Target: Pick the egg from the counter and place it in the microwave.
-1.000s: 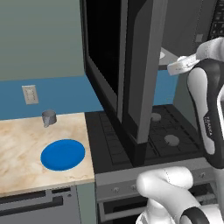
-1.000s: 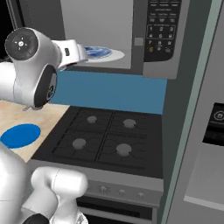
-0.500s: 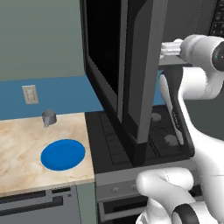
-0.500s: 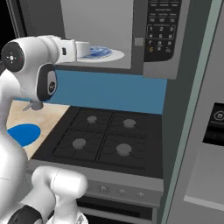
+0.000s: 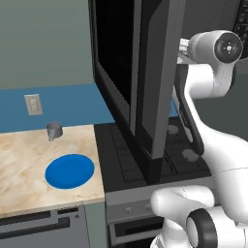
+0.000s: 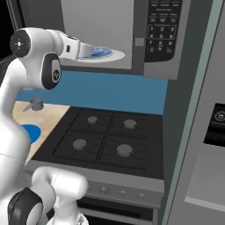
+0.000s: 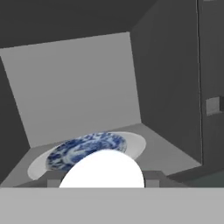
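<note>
— How is the light?
— Even and flat, rendered, no glare; the microwave [image 7: 87, 87] interior is dim grey, darker at nine o'clock.
— Sharp?
— Mostly; the egg [image 7: 103, 169] at six o'clock is blown-out white, featureless.

The egg [image 7: 103, 169] is cut off below in the hand view, between the end effector's fingertips.

White egg [image 7: 104, 169], blue-patterned plate [image 7: 85, 148], grey microwave [image 7: 78, 87].
</note>
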You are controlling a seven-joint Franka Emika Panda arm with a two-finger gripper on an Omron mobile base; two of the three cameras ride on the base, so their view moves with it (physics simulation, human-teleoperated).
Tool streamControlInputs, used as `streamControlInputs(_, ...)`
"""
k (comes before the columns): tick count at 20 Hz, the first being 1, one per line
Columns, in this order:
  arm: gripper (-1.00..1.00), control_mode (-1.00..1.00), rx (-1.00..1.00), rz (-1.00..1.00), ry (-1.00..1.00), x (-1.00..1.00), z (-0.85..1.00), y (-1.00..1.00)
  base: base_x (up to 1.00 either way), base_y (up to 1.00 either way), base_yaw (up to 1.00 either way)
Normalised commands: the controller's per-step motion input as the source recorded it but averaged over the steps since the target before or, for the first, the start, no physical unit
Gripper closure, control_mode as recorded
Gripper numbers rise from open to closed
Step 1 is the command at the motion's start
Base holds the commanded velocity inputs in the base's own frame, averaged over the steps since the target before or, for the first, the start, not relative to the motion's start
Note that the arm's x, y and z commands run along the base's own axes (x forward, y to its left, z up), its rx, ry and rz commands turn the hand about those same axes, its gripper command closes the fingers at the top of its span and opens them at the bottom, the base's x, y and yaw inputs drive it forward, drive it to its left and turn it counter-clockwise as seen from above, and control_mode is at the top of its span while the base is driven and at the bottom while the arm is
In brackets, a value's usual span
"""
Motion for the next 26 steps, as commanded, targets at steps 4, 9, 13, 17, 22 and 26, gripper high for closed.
streamControlInputs(4,1.0,-1.0,0.12,0.01,0.05,0.42,0.0,-0.07,0.0,0.0,0.0)
streamControlInputs(9,1.0,-1.0,0.03,0.04,0.07,0.58,-0.24,0.09,0.0,0.0,0.0)
streamControlInputs(13,1.0,-1.0,0.0,0.05,0.03,0.91,-0.51,0.28,0.0,0.0,0.0)
streamControlInputs(17,1.0,-1.0,0.0,0.07,0.08,0.95,-0.36,0.08,0.0,0.0,0.0)
streamControlInputs(22,1.0,-1.0,0.0,0.08,0.19,0.66,0.0,0.0,0.0,0.0,0.0)
streamControlInputs(26,1.0,-1.0,-0.02,0.08,0.24,0.35,0.0,0.0,0.0,0.0,0.0)
